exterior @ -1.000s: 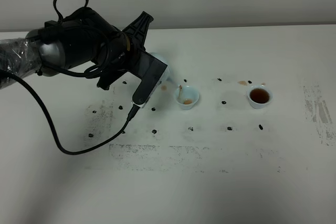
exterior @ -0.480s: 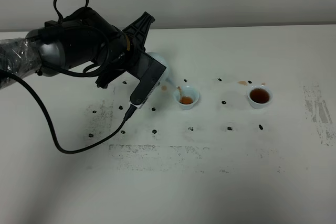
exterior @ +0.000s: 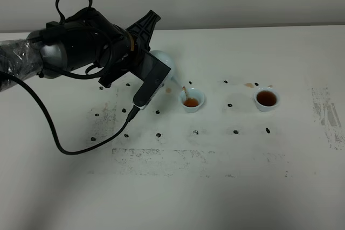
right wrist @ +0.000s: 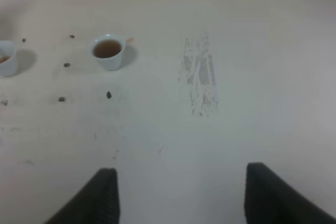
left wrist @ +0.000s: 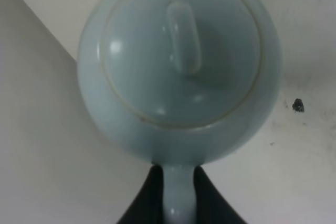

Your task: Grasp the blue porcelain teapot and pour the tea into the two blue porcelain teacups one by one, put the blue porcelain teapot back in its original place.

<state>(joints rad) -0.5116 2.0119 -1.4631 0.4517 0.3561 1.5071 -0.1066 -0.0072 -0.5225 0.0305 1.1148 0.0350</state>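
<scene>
The blue porcelain teapot (exterior: 163, 60) is held tilted above the white table, its spout toward the left teacup (exterior: 192, 100). A thin brown stream of tea runs from the spout into that cup, which holds some tea. The right teacup (exterior: 266, 99) is full of dark tea. In the left wrist view my left gripper (left wrist: 178, 203) is shut on the loop handle of the teapot (left wrist: 178, 72), whose knobbed lid is in place. My right gripper (right wrist: 181, 198) is open and empty over bare table, with the right teacup (right wrist: 108, 51) and the left teacup (right wrist: 5, 59) far from it.
Small black marks (exterior: 195, 132) dot the table around the cups. A small tea spill (exterior: 249, 85) lies beside the right cup. The left arm's black cable (exterior: 54, 133) trails over the table's left part. A scuffed grey patch (exterior: 326, 111) lies at the right.
The teapot has tipped a little further. Tea has kept flowing, and the level in the left cup has gone up.
</scene>
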